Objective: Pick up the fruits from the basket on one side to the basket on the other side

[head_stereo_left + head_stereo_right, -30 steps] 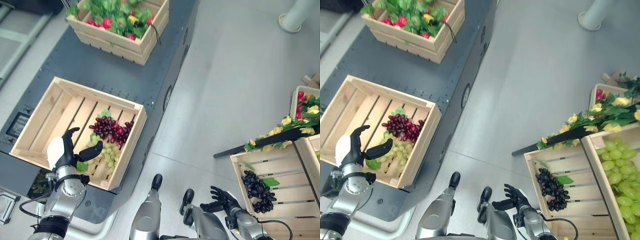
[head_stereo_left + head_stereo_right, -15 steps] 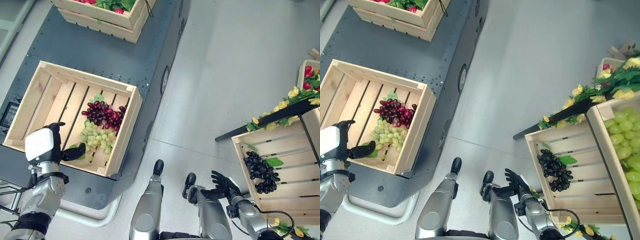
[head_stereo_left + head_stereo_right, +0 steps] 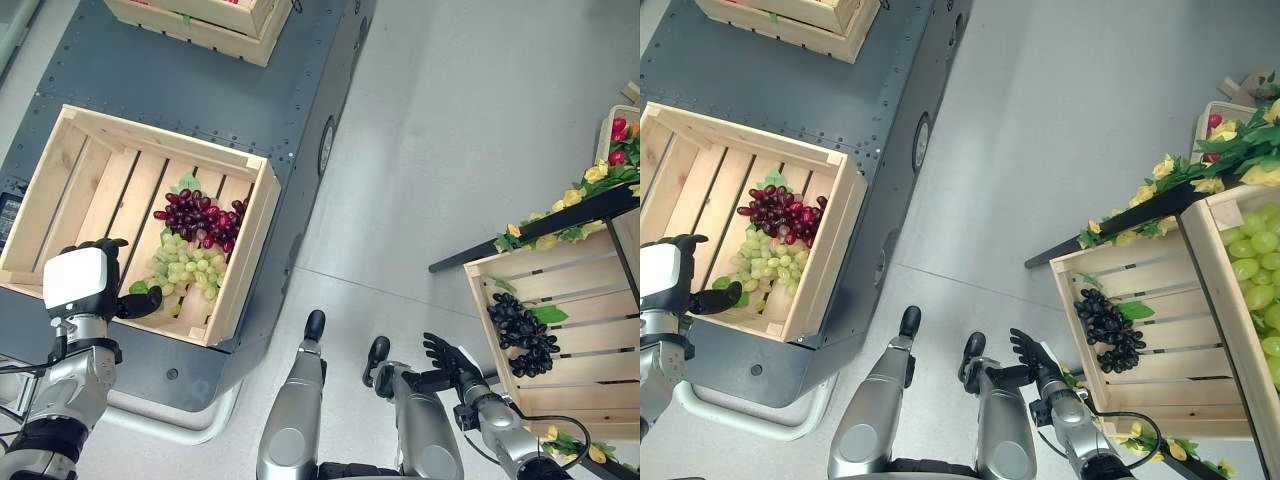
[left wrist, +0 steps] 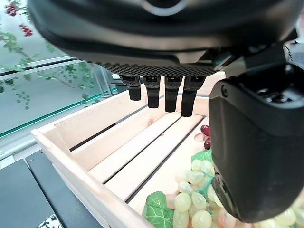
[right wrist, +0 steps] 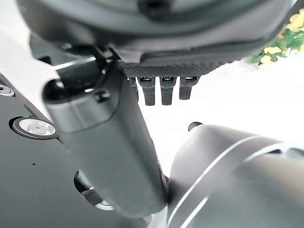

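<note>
A wooden crate on the dark platform holds a red grape bunch and a green grape bunch. My left hand hovers open over the crate's near left part. Its thumb points toward the green grapes without holding them, and its fingers hang straight above the slats. At the right a second crate holds a black grape bunch. My right hand is open and low, just left of that crate, with its fingers straight and nothing in them.
Another wooden crate stands at the far end of the dark platform. A dark bar with yellow flowers and leaves runs above the right crate. A further crate with large green grapes stands at the far right. Grey floor lies between the sides.
The camera has shifted, so the whole scene slid up. My left hand has drawn back from the green grapes toward the crate's near left edge. The right hand has hardly moved.
</note>
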Controlling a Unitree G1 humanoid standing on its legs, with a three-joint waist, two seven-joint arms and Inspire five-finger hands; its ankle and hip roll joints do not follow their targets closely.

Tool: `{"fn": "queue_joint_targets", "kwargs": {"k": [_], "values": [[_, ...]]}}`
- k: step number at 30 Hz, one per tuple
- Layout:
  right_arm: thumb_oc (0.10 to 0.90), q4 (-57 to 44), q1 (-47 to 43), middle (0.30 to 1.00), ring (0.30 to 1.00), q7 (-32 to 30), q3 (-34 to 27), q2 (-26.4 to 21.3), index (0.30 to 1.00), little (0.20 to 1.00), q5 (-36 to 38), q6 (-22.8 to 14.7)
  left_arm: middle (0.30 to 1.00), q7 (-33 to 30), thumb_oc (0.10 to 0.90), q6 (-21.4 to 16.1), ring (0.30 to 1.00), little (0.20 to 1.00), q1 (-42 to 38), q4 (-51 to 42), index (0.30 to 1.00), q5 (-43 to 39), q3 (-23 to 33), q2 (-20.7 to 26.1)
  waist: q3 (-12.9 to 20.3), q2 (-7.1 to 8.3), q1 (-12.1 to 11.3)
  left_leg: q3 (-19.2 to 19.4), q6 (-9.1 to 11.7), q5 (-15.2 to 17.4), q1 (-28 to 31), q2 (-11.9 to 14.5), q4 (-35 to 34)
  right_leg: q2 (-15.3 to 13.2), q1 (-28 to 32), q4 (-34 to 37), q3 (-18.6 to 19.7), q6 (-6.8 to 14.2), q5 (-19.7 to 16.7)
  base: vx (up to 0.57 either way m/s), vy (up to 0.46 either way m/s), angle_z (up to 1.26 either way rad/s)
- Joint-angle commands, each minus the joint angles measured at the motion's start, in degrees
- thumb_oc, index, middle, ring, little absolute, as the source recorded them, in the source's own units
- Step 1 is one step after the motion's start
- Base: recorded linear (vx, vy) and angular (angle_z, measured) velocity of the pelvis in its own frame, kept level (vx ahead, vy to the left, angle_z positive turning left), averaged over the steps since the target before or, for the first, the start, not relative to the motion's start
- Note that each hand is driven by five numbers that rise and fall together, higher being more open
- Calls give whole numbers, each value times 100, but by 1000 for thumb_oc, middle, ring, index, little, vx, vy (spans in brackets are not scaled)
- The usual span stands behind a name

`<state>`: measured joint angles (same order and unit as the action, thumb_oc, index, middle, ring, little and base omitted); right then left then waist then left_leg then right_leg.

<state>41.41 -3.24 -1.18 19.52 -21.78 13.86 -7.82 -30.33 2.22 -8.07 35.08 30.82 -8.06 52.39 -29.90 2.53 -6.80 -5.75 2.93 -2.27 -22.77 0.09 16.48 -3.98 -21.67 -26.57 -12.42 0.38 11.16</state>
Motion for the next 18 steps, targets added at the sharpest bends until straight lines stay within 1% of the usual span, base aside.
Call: {"fn": "queue_joint_targets", "kwargs": {"k": [1, 3, 6, 9, 14, 18], "values": [[800, -238, 269, 900, 900, -263, 170, -340, 900, 900, -138, -114, 900, 54, 800, 71, 900, 900, -178, 94, 900, 236, 291, 611, 11, 78, 181, 689, -328, 567, -313, -389, 590, 405, 419, 404, 123, -67, -168, 0, 0, 0], [800, -247, 250, 900, 900, -281, 196, -337, 900, 900, -143, -97, 900, 190, 800, 31, 900, 900, -299, 162, 900, 377, 196, 657, 11, 116, 196, 707, -330, 560, -359, -369, 597, 421, 388, 409, 126, -62, -181, 0, 0, 0], [800, -287, 230, 900, 900, -288, 242, -340, 900, 900, -130, -71, 900, 293, 800, 67, 900, 900, -506, 113, 900, 342, 21, 790, 11, 158, 224, 721, -333, 562, -431, -340, 618, 447, 331, 391, 132, -69, -177, 2, -1, 2], [800, -306, 222, 900, 900, -271, 284, -332, 900, 900, -100, -93, 900, 323, 800, -62, 900, 900, -737, 140, 900, 337, -102, 942, 11, 218, 244, 744, -334, 576, -480, -306, 641, 468, 311, 400, 129, -66, -180, 7, -7, 1], [800, -347, 177, 900, 900, -270, 341, -295, 900, 900, -8, -99, 900, 333, 800, -99, 900, 900, -1006, 181, 900, 379, -300, 1004, 11, 308, 251, 747, -331, 581, -559, -274, 667, 505, 267, 403, 131, -56, -190, 2, -3, -1], [800, -338, 160, 900, 900, -264, 348, -251, 900, 900, 9, -85, 900, 388, 800, -62, 900, 900, -1102, 278, 900, 471, -436, 937, 11, 336, 267, 743, -320, 579, -579, -256, 681, 523, 269, 405, 140, -53, -195, 0, 0, 0]]}}
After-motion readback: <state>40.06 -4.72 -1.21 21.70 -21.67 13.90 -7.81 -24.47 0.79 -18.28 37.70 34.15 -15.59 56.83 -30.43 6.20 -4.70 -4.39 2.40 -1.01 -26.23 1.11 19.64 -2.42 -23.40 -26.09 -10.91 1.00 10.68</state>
